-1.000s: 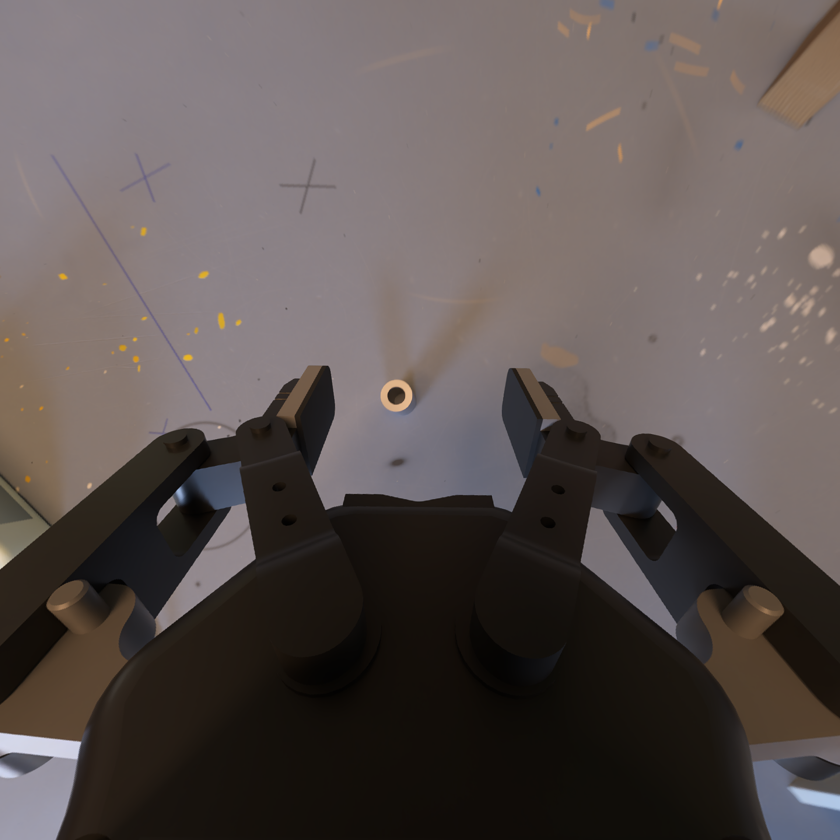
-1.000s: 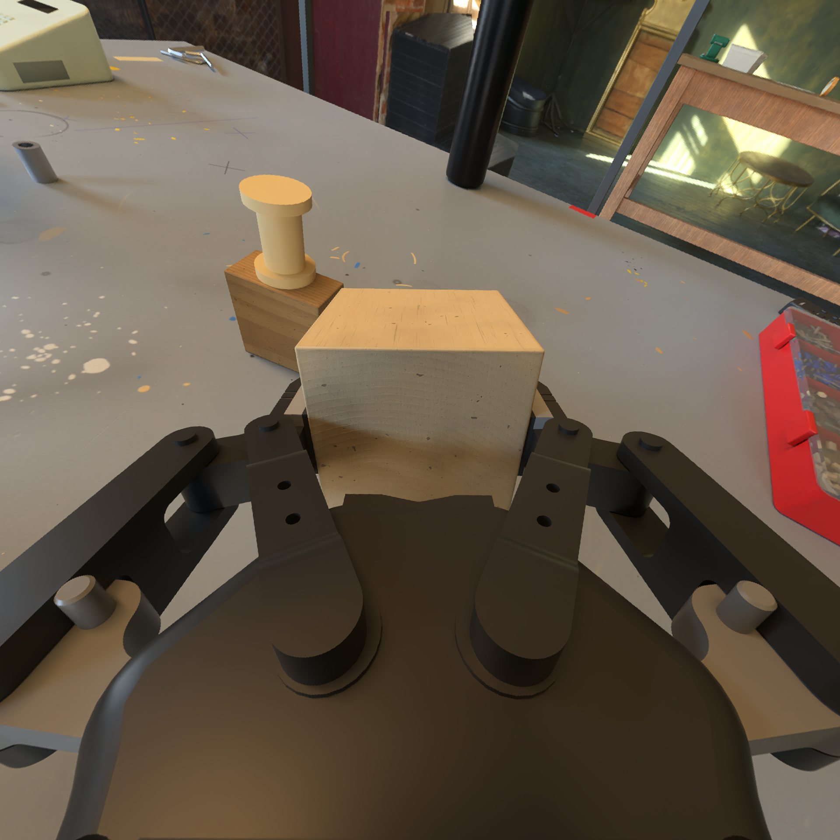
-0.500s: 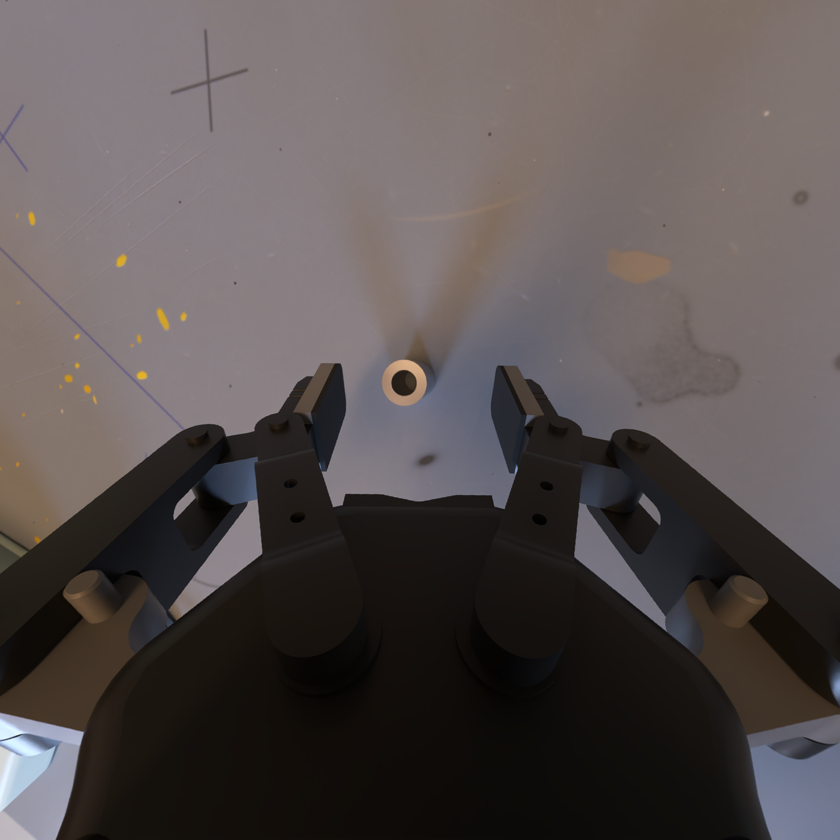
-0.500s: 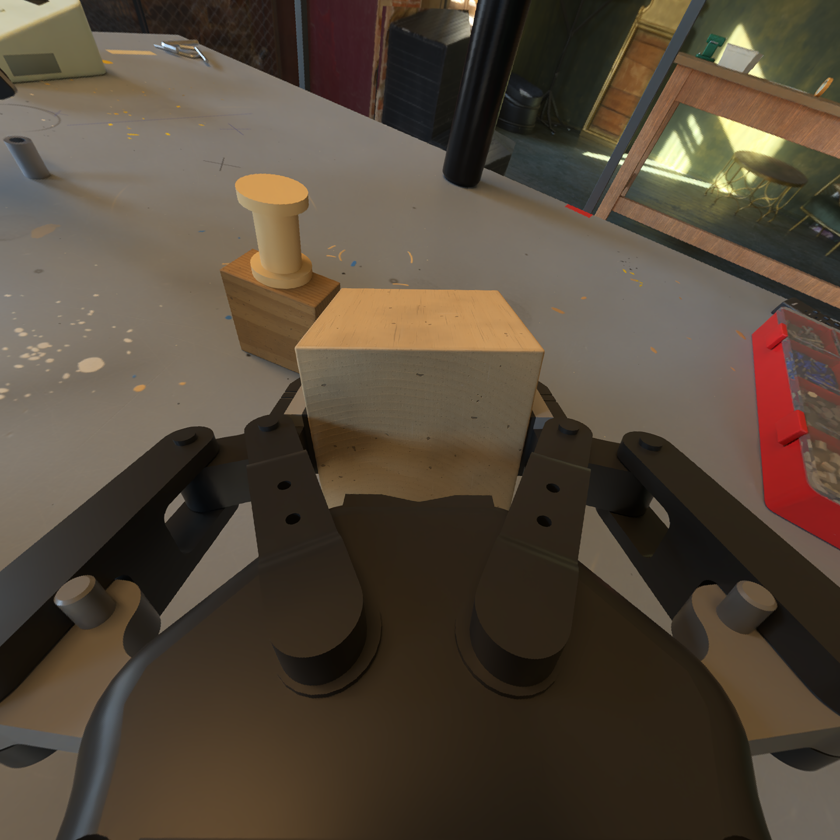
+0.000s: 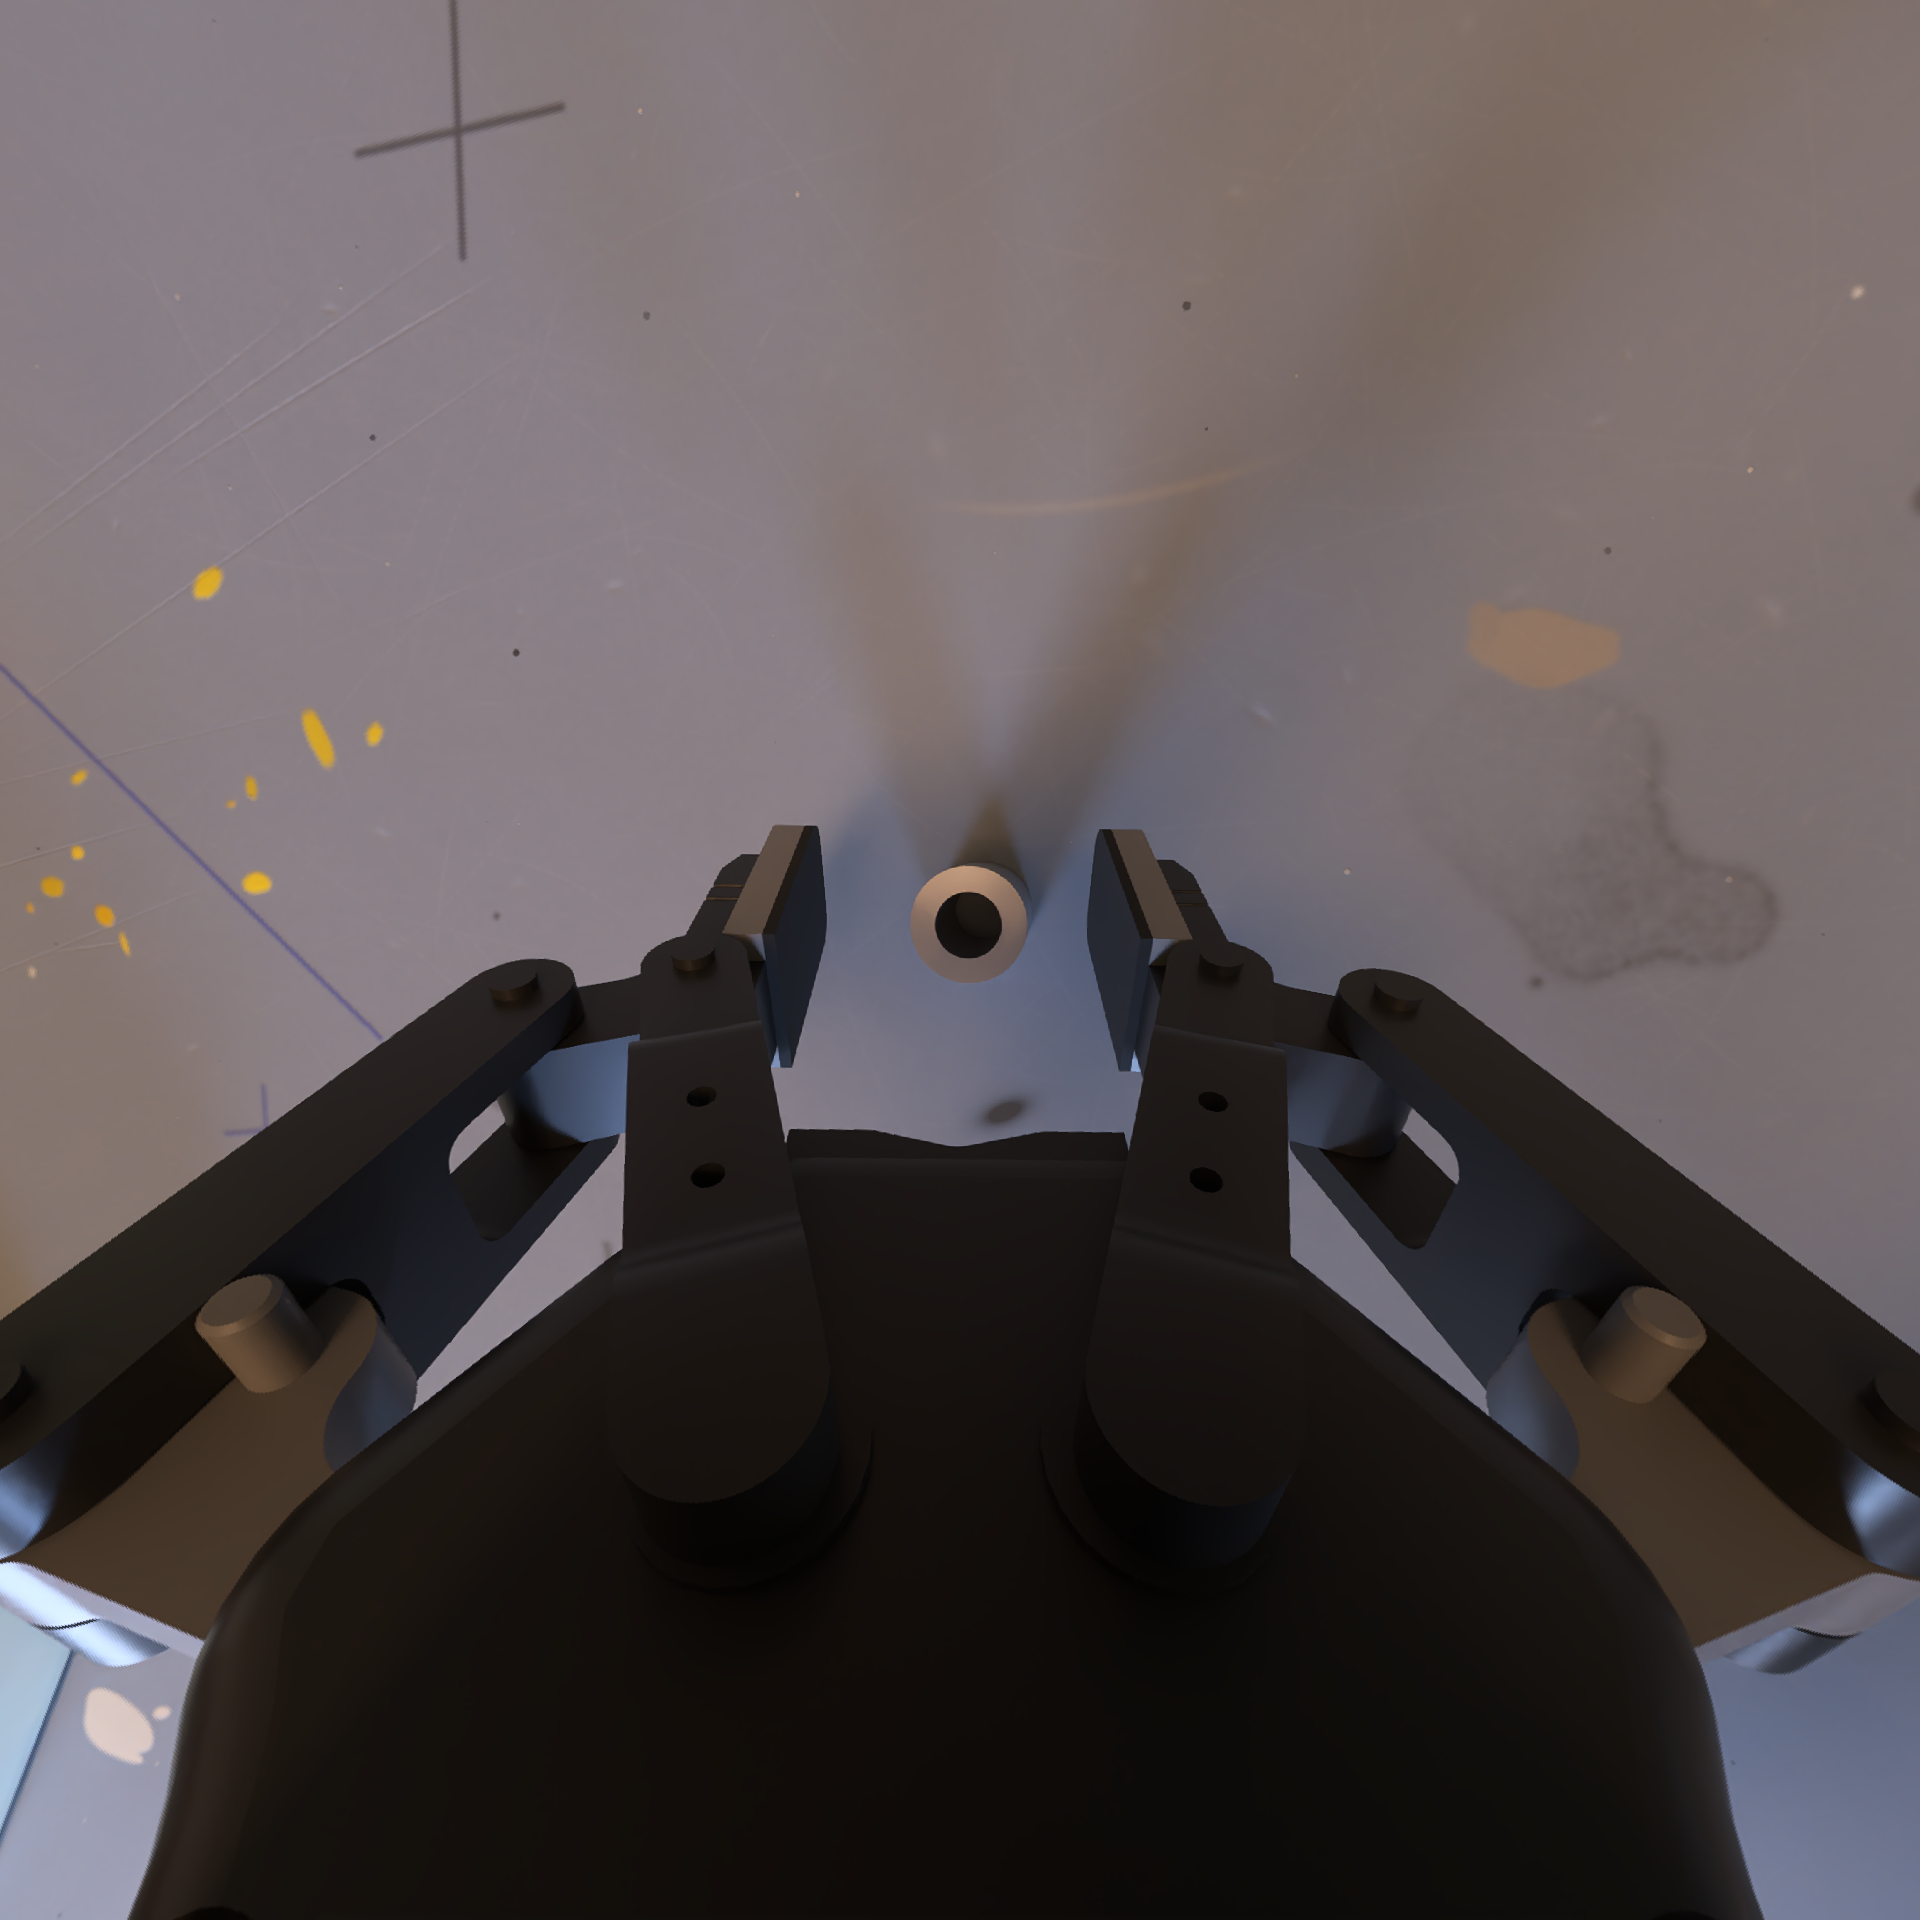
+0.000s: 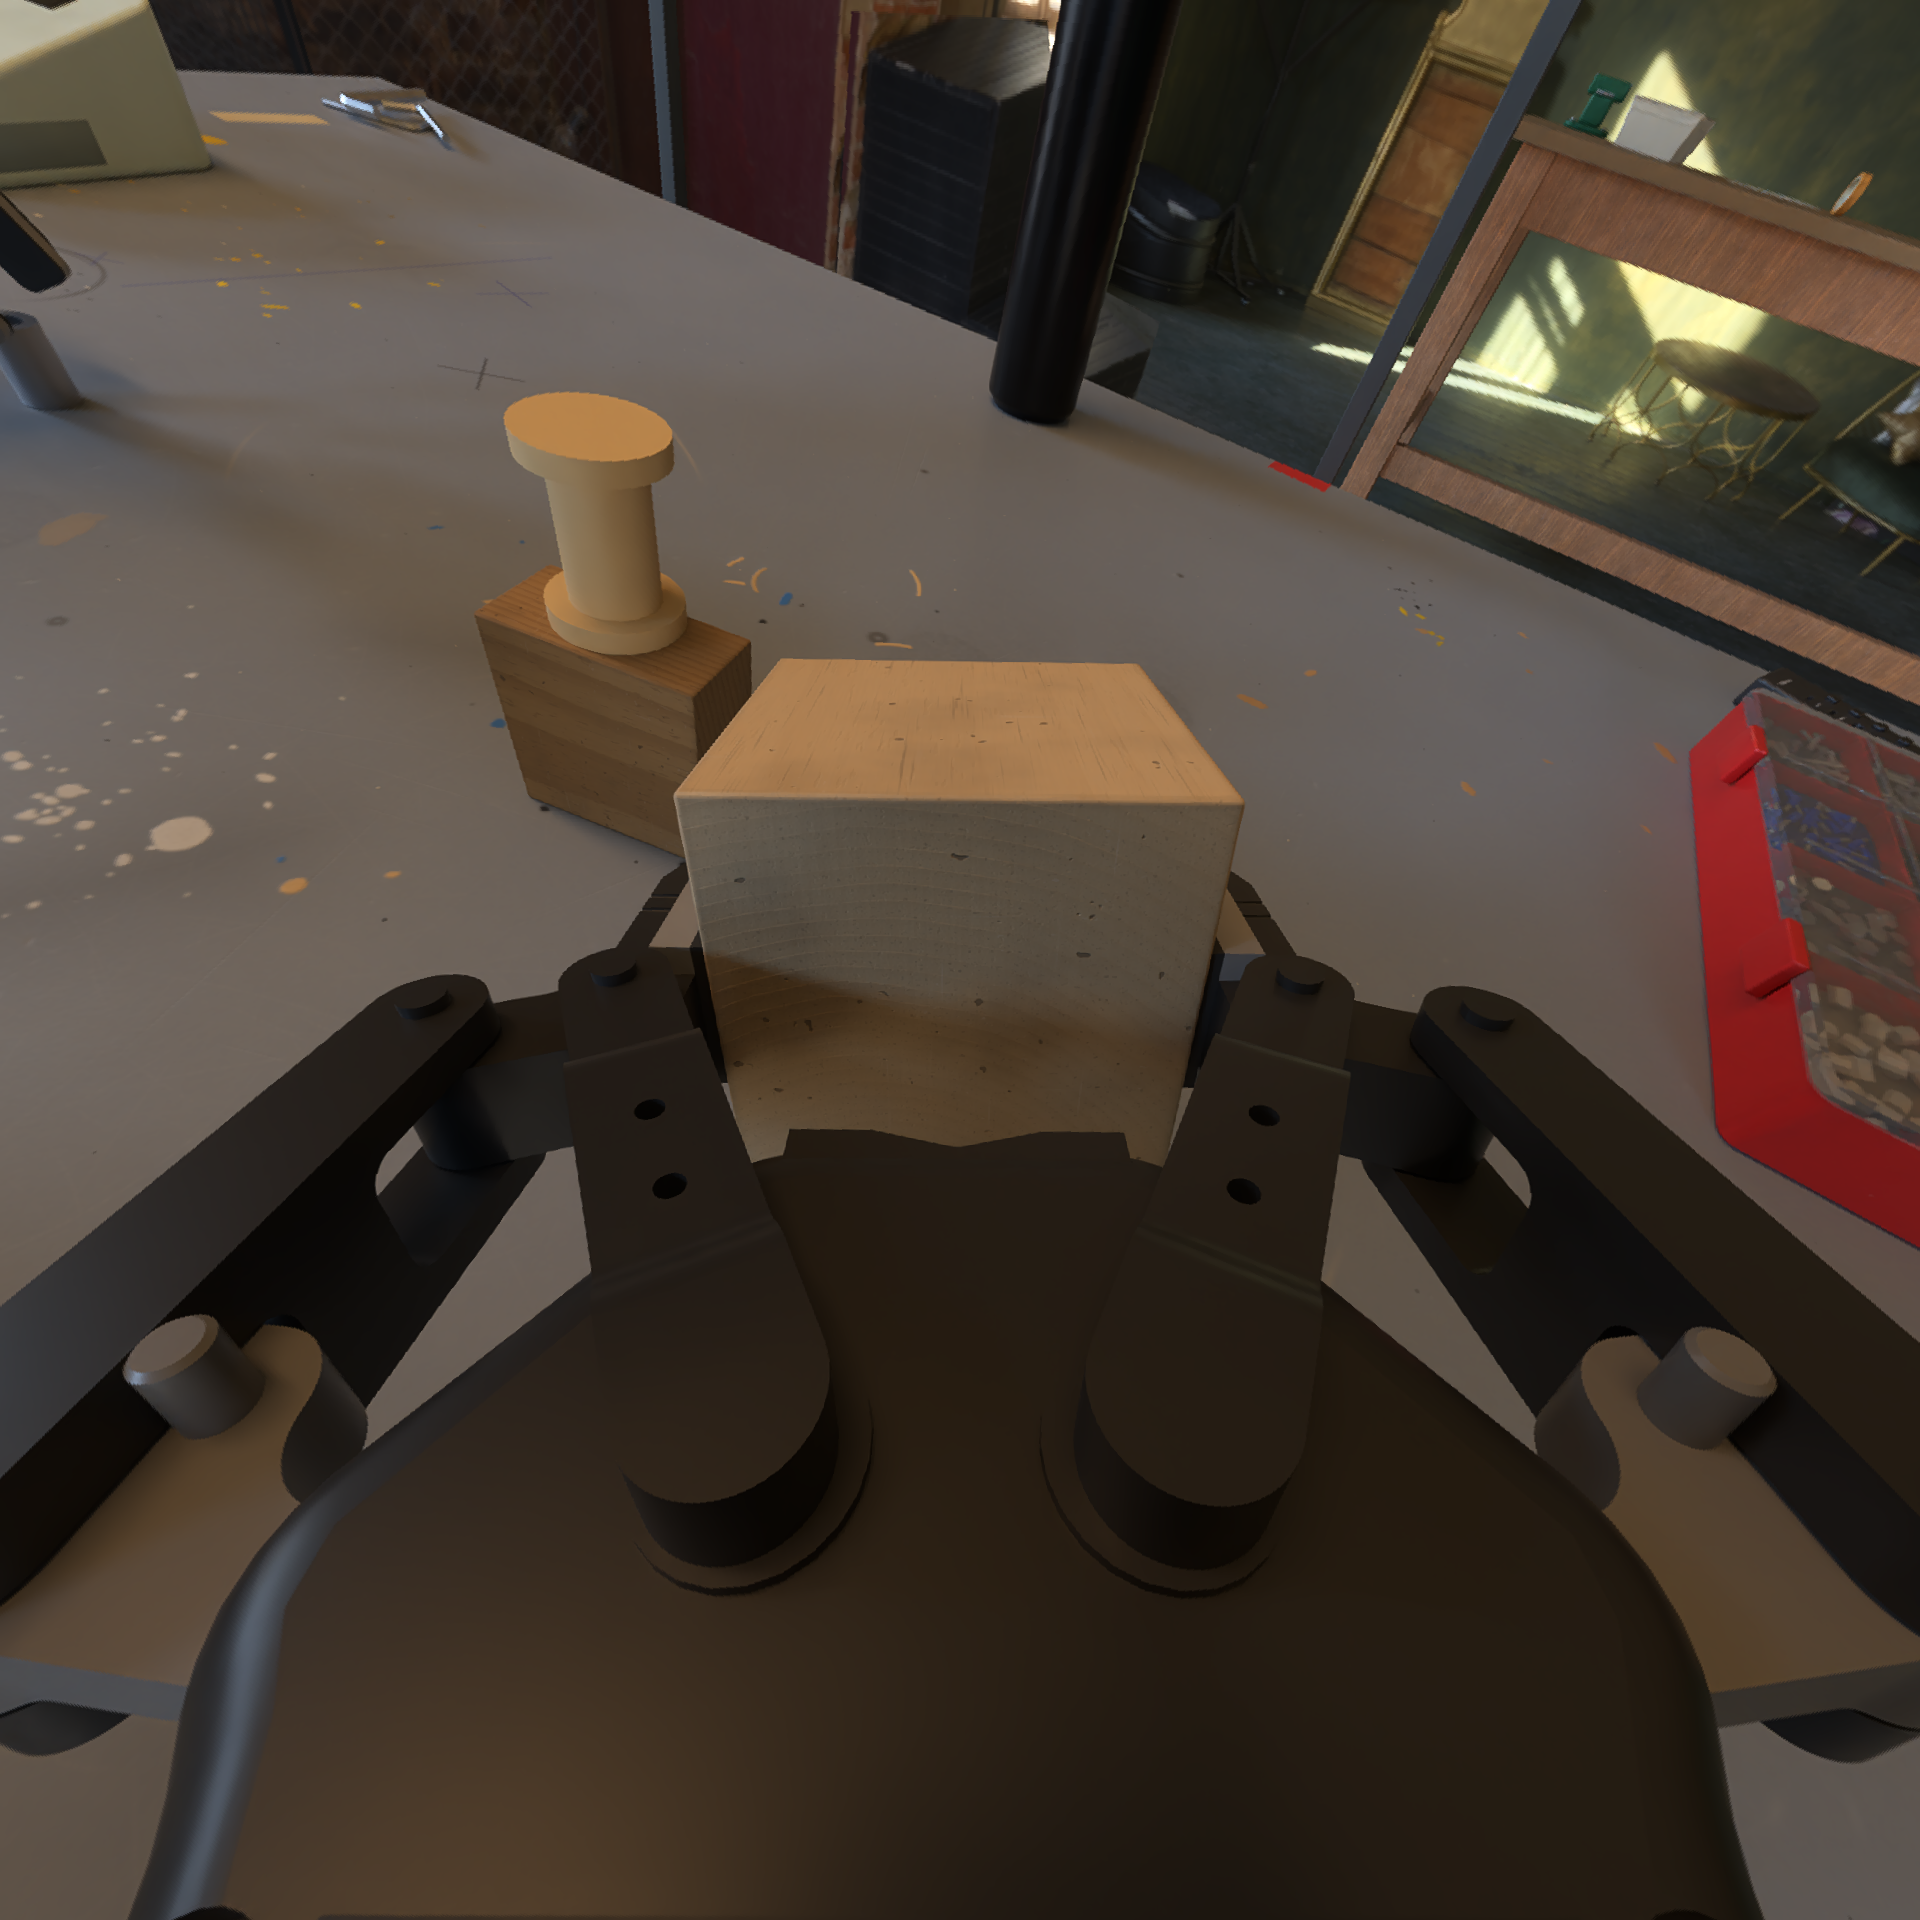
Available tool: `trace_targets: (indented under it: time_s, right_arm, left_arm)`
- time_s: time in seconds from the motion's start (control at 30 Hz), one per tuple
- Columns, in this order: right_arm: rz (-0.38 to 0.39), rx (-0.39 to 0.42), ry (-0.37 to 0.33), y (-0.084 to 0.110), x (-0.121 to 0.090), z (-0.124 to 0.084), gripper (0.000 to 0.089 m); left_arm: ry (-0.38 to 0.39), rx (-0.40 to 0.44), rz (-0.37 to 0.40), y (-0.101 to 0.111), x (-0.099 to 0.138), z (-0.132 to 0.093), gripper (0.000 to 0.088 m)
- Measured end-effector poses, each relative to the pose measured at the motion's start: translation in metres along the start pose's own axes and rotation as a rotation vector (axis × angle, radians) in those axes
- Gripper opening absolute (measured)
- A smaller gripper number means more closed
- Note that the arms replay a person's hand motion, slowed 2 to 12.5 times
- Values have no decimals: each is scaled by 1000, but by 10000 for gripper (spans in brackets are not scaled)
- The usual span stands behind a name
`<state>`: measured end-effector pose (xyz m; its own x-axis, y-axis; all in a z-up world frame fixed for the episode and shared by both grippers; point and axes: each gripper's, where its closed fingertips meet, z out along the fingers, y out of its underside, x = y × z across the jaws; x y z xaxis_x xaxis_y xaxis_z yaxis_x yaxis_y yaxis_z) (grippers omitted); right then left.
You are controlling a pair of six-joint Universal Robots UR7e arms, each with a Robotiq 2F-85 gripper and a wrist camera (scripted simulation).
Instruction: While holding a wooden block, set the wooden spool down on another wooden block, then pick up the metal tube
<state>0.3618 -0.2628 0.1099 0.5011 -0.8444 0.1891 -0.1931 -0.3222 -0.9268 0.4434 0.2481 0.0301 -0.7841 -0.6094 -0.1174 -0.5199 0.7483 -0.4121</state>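
Jaws of the right gripper [image 6: 956,935] are clamped on the sides of a big pale wooden cube block [image 6: 956,894], held above the grey paint-flecked counter [image 6: 1039,540]. Jaws of the left gripper [image 5: 956,935] stand apart w/ nothing between them touching, pointing straight down at the counter [image 5: 1039,312].

Landmark = the pale cube. Right of it, at the counter edge, a red parts tray w/ clear compartments [image 6: 1808,997]. Behind it to the left, near but apart, a darker layered wooden block [image 6: 603,727] sits on the counter; a light wooden spool [image 6: 608,520] stands upright on top of that block. Far left of the cube, a small grey metal tube [image 6: 31,364] stands upright.

Left wrist view: same metal tube [image 5: 968,923] seen end-on, between the open pads, clear gap each side.
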Motion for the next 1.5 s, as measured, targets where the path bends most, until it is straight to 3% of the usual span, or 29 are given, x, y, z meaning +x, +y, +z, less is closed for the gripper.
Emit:
trace_targets:
  time_s: [0.23,0.37,0.63,0.9,1.27,1.5]
  right_arm:
    - [6,-2,3,2,2,0,624]
    - [6,-3,0,2,1,1,624]
    - [6,-1,-7,2,0,2,624]
    - [7,6,-16,1,-2,3,624]
    - [13,13,-28,2,-4,3,624]
    - [15,22,-34,1,-6,2,624]
  left_arm:
    - [16,-4,-1,5,0,6,385]
    - [27,-19,-4,9,2,8,219]
    - [26,-28,-39,13,2,1,217]
    - [-37,7,-55,6,-4,-27,217]
    - [-140,114,13,-35,1,-86,217]
    - [-116,192,134,-79,31,-111,217]
